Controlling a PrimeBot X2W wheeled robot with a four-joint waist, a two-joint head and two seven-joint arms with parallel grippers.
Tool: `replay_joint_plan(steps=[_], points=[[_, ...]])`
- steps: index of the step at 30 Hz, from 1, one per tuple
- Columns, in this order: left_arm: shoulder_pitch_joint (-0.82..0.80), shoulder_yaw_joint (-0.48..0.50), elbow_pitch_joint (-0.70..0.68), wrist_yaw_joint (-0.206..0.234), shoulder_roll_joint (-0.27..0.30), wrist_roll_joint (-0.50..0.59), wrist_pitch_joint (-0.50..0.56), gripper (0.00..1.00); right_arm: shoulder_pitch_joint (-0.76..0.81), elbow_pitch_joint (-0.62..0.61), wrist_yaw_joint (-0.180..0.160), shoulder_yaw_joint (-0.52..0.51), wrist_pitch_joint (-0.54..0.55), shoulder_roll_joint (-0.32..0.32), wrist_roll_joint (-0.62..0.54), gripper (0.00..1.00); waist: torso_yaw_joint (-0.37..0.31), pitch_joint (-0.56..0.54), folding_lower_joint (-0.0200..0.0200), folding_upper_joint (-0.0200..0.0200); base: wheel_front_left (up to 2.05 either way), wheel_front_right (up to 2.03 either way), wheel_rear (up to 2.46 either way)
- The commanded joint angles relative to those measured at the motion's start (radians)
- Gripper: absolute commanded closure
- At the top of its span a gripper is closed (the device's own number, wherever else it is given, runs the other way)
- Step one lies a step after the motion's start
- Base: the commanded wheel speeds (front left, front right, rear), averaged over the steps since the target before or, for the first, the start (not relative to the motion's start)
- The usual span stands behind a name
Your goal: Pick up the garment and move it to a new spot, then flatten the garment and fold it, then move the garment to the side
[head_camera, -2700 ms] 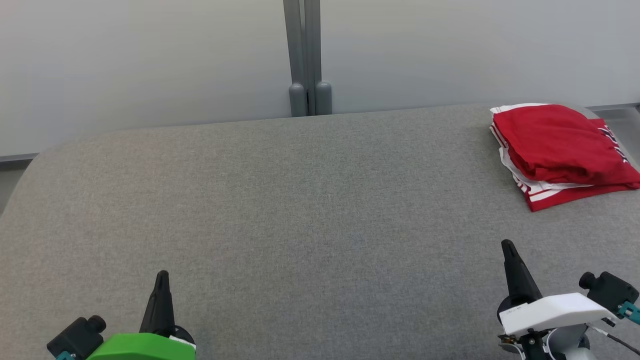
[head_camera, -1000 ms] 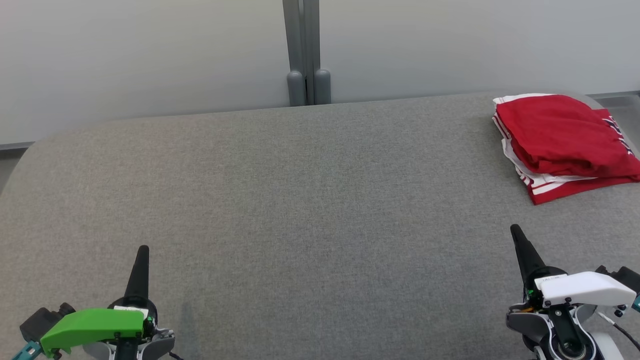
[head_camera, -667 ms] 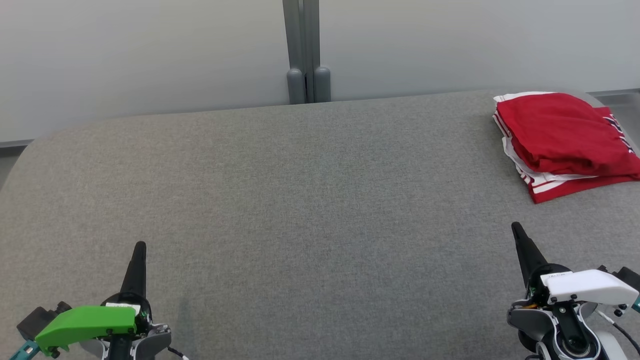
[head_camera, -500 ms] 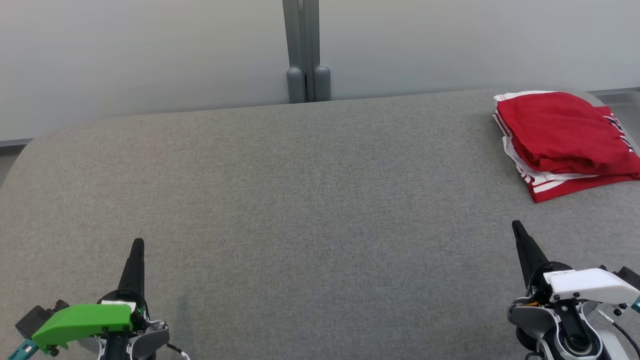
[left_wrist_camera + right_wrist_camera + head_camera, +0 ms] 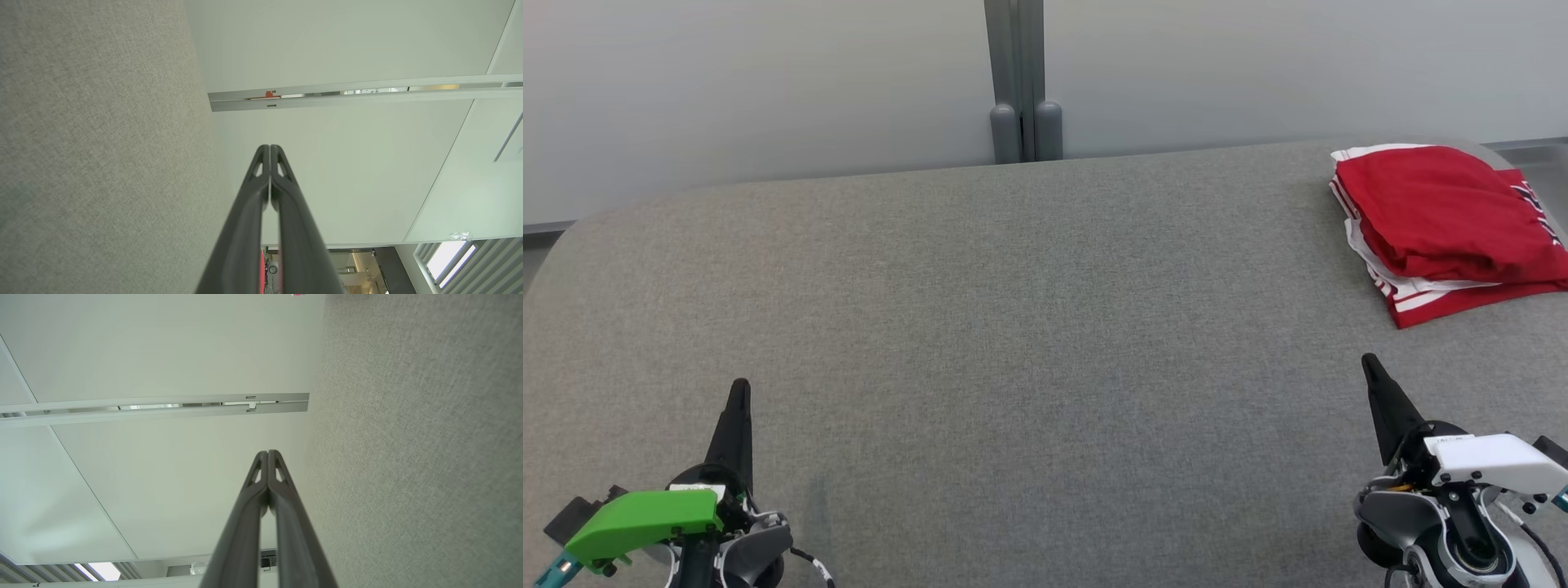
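Observation:
The garment [image 5: 1445, 220], red with white stripes at its edges, lies folded in a compact stack at the far right of the grey table [image 5: 1029, 327]. My left gripper [image 5: 739, 385] is at the near left, shut with nothing in it, fingers pointing away over the bare cloth. My right gripper [image 5: 1368, 360] is at the near right, also shut and holding nothing, a short way in front of the garment and apart from it. In the left wrist view the left gripper [image 5: 269, 147] has its fingertips pressed together. The right wrist view shows the right gripper [image 5: 267, 452] likewise closed.
A pale wall with a grey vertical post [image 5: 1021, 82] stands just behind the table's far edge. The table's left corner [image 5: 572, 237] is rounded, and the garment lies close to the right edge.
The head camera has shifted slightly, so the table's far edge and the garment sit higher in the picture. Both grippers have drawn a little outward and farther from me, still shut.

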Motion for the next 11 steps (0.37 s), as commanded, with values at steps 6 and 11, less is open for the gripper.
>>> replay_joint_plan(steps=[6, 11], points=[[-0.018, 0.010, 0.005, -0.007, 0.001, -0.017, 0.008, 1.00, -0.012, 0.004, 0.000, -0.007, 0.009, 0.001, 0.015, 1.00, 0.000, 0.001, 0.0000, 0.0000, 0.00, 0.00, 0.00], [-0.018, 0.012, 0.005, -0.007, -0.001, -0.014, 0.010, 1.00, -0.012, 0.004, 0.000, -0.009, 0.012, 0.003, 0.012, 1.00, 0.000, 0.001, 0.0000, 0.0000, 0.00, 0.00, 0.00]])
